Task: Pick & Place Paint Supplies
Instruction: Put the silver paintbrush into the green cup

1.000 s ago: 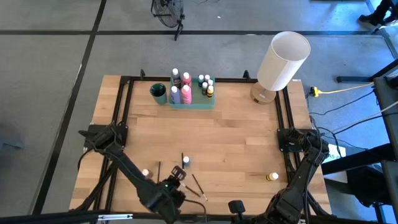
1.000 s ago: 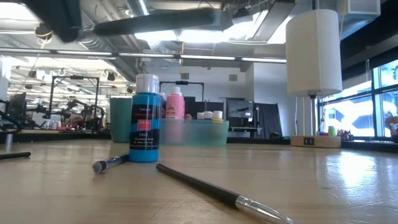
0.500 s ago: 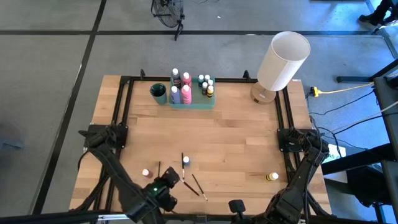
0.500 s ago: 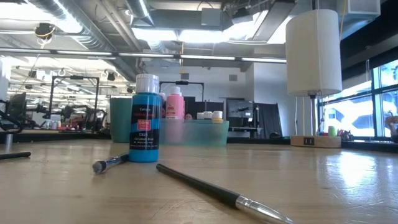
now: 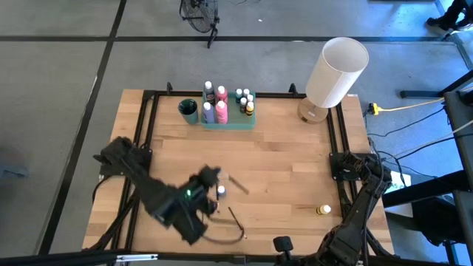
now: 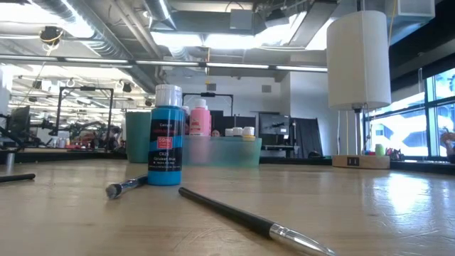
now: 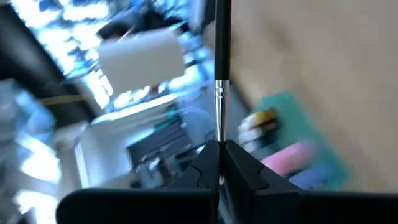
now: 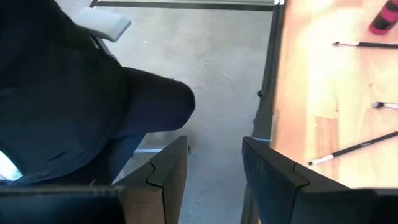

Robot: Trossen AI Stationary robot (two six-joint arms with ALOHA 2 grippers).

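My left gripper (image 5: 213, 177) hangs above the table's middle, shut on a thin dark paintbrush (image 7: 219, 74) whose handle points away from the fingers. Below it a blue paint bottle (image 5: 220, 192) stands upright on its base, also in the low view (image 6: 165, 135). Another brush (image 5: 236, 219) lies flat on the wood nearer the front edge. A yellow bottle (image 5: 324, 210) stands at the near right. My right gripper (image 8: 214, 155) waits open at the table's near edge, with nothing between its fingers. My left gripper pinches the paintbrush between its two shut fingers at the silver ferrule end (image 7: 219, 134). The fingers lie along the brush, so its dark handle (image 7: 222, 37) sticks straight out beyond the fingertips. The brush is lifted clear of the table.
The green tray (image 5: 230, 124) with several bottles and a dark green cup (image 5: 188, 111) stand at the far edge, and the white lamp (image 5: 336, 72) stands far right. More brushes (image 6: 249, 220) lie near the front. Bare wood lies across the middle and right.
My left gripper has risen from the table near the front edge and gone toward the far edge, turning at the wrist. It stays shut on the paintbrush, which is now lifted clear. Its arm now covers the spot where a pink bottle stood.
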